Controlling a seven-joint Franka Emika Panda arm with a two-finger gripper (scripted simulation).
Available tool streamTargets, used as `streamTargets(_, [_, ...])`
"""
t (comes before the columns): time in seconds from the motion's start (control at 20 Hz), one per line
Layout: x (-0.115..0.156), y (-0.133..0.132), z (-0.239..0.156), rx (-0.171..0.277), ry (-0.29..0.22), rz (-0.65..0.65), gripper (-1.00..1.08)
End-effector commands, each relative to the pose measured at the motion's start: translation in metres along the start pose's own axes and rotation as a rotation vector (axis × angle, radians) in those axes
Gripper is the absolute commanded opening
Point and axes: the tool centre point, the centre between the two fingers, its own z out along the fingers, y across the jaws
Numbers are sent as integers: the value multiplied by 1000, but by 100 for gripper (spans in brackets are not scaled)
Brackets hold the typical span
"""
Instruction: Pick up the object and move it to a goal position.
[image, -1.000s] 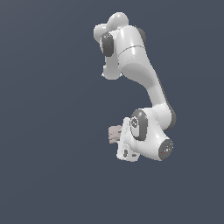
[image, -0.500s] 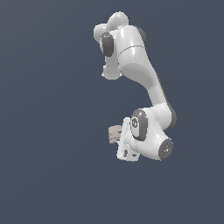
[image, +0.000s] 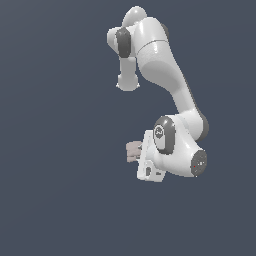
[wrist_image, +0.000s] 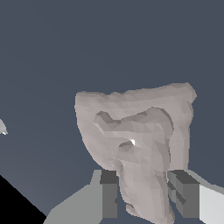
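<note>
The object (image: 133, 150) is a small pale pinkish-beige lumpy block. In the exterior view it pokes out on the left side of the white hand, partly hidden by it. In the wrist view the object (wrist_image: 136, 140) fills the middle, with its narrow lower part between the two grey fingers (wrist_image: 109, 194). My gripper (wrist_image: 145, 197) is shut on the object. In the exterior view the gripper (image: 139, 152) is mostly hidden behind the hand.
The white arm (image: 165, 80) rises from the hand toward the top of the exterior view. The background is a plain dark grey-blue surface (image: 60, 150). No other objects show.
The hand with the object has shifted very slightly up and to the exterior view's right. The grip looks unchanged.
</note>
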Motion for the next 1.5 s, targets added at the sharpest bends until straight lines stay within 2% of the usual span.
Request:
streamTargets(0.0, [-3, -7, -16, -21, 5, 9, -100])
streamTargets(0.25, [-10, -29, -56, -76, 18, 33, -100])
streamTargets(0.6, [-24, -75, -128, -175, 42, 78, -100])
streamTargets(1.15, [-47, -174, -241, -352, 83, 159, -100])
streamTargets(1.45, [-56, -226, -287, -434, 100, 197, -100])
